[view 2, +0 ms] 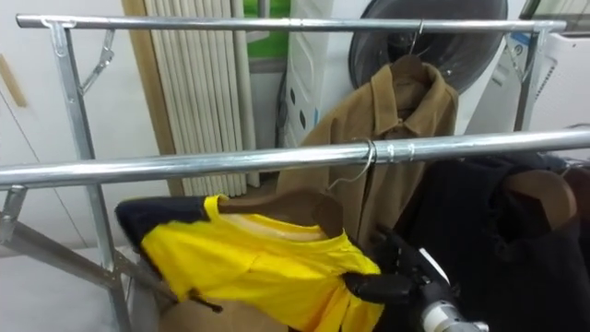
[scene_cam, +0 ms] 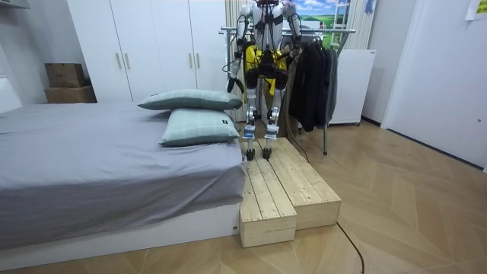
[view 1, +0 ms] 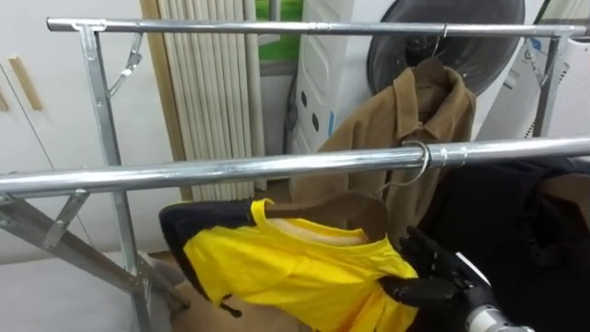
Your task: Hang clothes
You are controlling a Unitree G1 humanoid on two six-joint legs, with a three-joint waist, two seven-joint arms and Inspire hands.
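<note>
**Hanger on rail, right hand not off the shirt yet**

Left eye view: right hand [view 1: 441,281] sits lowest and closest, fingers open and resting against the shoulder edge of the yellow T-shirt [view 1: 295,267]. The shirt is on a wooden hanger [view 1: 341,207]. The hanger's hook [view 1: 421,159] looks looped over the near rail [view 1: 230,171]. My read is that the hand is there to steady the load while the hook seats, since the shirt hangs skewed, with its far shoulder swung out left and low.

Right eye view: a brown jacket [view 2: 396,111] hangs from the far rail [view 2: 230,23], directly behind the hook. Dark garments [view 2: 498,240] crowd the near rail on the right, which probably explains the slot just left of them.

Room view: the robot stands upright on wooden platforms [scene_cam: 293,190] beside the bed [scene_cam: 99,167], facing the rack [scene_cam: 326,129]. The platforms give it the height to reach the rail. The yellow shirt shows at chest height.

Judgement: the hang is nearly done. What remains is to move the hand away and check that it swings level.
</note>
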